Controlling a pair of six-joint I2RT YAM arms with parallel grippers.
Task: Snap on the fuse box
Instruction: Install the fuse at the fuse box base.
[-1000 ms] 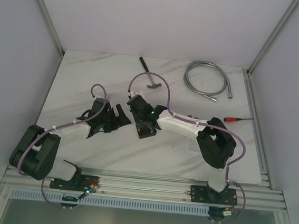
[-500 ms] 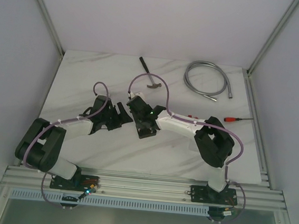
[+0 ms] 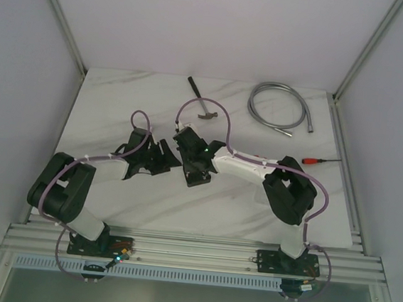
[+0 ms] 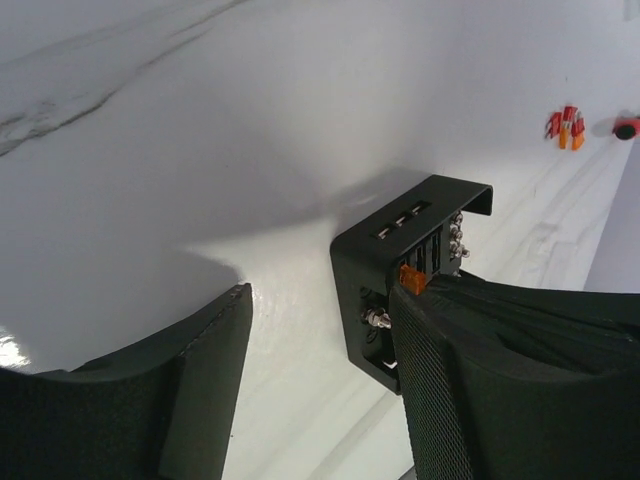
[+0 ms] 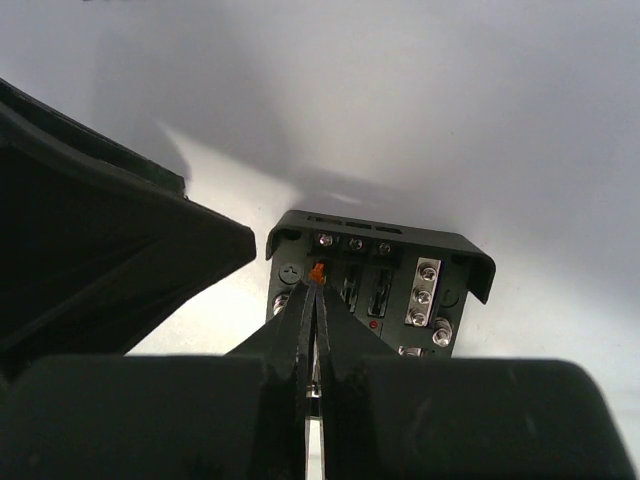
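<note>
Fuse box (image 4: 372,262) is set on the table (image 4: 200,120) between the arms; left gripper (image 4: 320,310) is spread wide, box just beside one finger; right gripper (image 5: 317,292) is pinched closed, tips placed at an orange fuse (image 5: 318,271) in the box.

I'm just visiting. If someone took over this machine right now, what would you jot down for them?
Left pincer: open, with the fuse box beside one finger, not gripped.
Right pincer: shut, tips at an orange fuse inside the box.
Box: on the table, slots uncovered.
Done: both arms brought to the box.
Left: the snap-on itself; no cover shows on it.
</note>
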